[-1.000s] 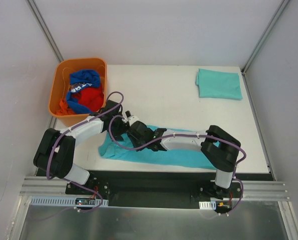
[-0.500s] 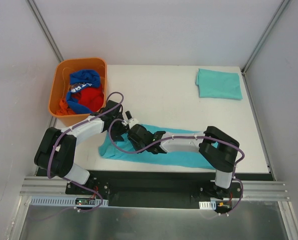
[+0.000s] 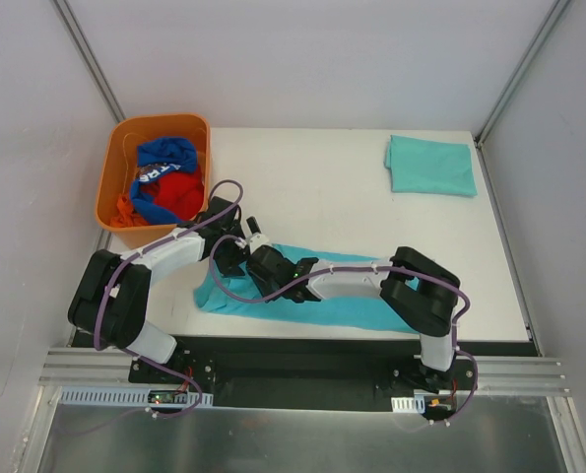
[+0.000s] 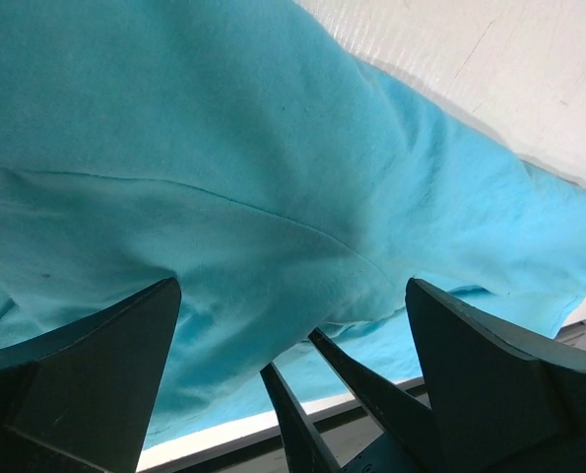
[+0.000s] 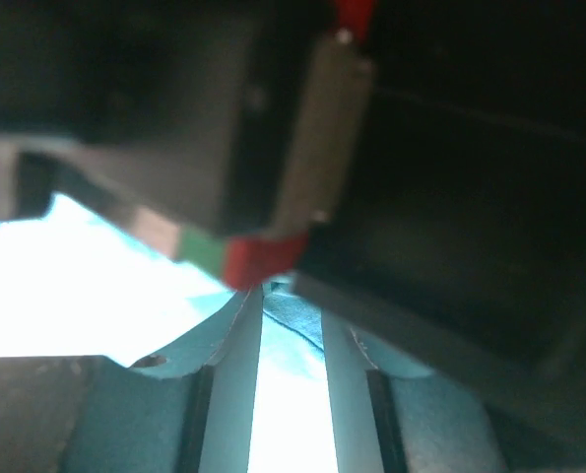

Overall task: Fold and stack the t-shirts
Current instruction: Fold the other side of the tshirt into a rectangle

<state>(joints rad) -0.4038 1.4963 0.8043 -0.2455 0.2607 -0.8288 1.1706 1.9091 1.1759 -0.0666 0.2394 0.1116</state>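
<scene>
Unfolded teal t-shirt (image 3: 344, 313) lies flat along the near edge of the white surface (image 3: 322, 187), long axis left-right, its left end under both sets of jaws. The left arm (image 3: 164, 254) is based nearer that end. Left jaws hang spread wide w/ nothing btwn them, just above the cloth; right jaws stand narrowly parted amid teal folds, can't tell if they pinch fabric. Folded teal t-shirt (image 3: 430, 166) rests at the far right corner, well apart; orange bin (image 3: 161, 120), far left, holds a blue garment (image 3: 164, 153) w/ white lettering too creased to read.
</scene>
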